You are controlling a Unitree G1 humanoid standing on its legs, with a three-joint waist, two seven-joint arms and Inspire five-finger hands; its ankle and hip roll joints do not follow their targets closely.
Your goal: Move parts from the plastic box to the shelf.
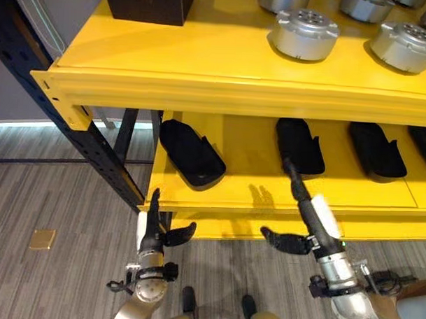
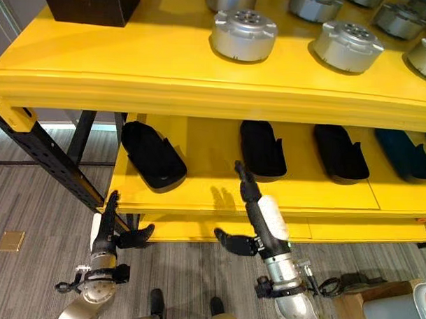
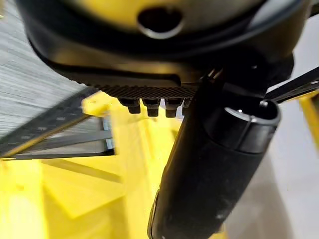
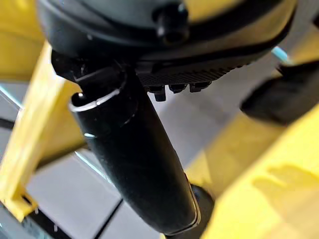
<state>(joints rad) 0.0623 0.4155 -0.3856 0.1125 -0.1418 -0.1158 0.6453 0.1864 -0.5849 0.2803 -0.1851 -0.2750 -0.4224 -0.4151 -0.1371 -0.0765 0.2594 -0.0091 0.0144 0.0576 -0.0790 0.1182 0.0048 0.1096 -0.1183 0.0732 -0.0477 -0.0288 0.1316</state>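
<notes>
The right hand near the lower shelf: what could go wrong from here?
1. The right hand has straight fingers reaching over the lower shelf, close to a black part; moving further forward may push that part deeper or turn it.
2. The left hand is open, close beside the shelf's front edge, and may bump it if raised.
3. Both hands hold nothing, so no part is being moved now.
</notes>
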